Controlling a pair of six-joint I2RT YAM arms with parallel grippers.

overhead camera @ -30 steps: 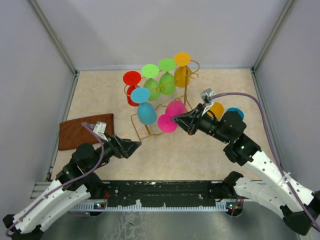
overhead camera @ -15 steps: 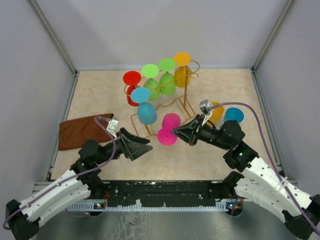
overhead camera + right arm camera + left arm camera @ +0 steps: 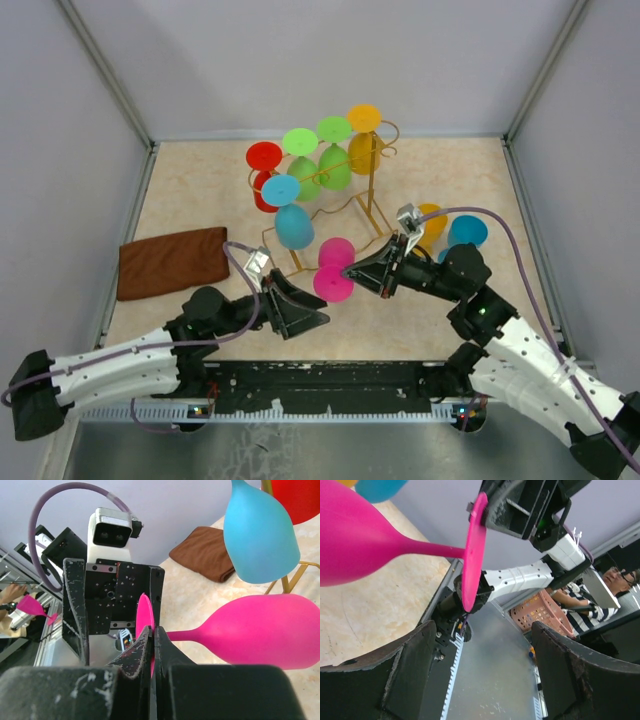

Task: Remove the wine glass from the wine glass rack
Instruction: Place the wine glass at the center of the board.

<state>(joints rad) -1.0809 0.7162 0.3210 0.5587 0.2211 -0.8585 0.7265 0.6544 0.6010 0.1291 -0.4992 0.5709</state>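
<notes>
My right gripper (image 3: 349, 271) is shut on the flat foot of a pink wine glass (image 3: 336, 254), which it holds with the stem level, just in front of the gold wire wine glass rack (image 3: 372, 190). In the right wrist view the pink wine glass (image 3: 260, 630) has its foot pinched edge-on between the right gripper's (image 3: 155, 632) fingers. My left gripper (image 3: 314, 304) stands open, close to the foot and facing it. The left wrist view has the pink wine glass (image 3: 355, 540) above the left gripper (image 3: 484, 630), whose jaws hold nothing.
Blue (image 3: 293, 225), red (image 3: 264, 157), green (image 3: 300, 142) and orange (image 3: 364, 118) glasses hang on the rack. An orange glass (image 3: 433, 220) and a blue glass (image 3: 468, 230) stand on the table at the right. A brown cloth (image 3: 172, 262) lies at the left.
The right gripper has drawn the pink glass back from the rack toward the near edge. The left arm has swung right, up to the glass's foot, and its jaws have narrowed a little.
</notes>
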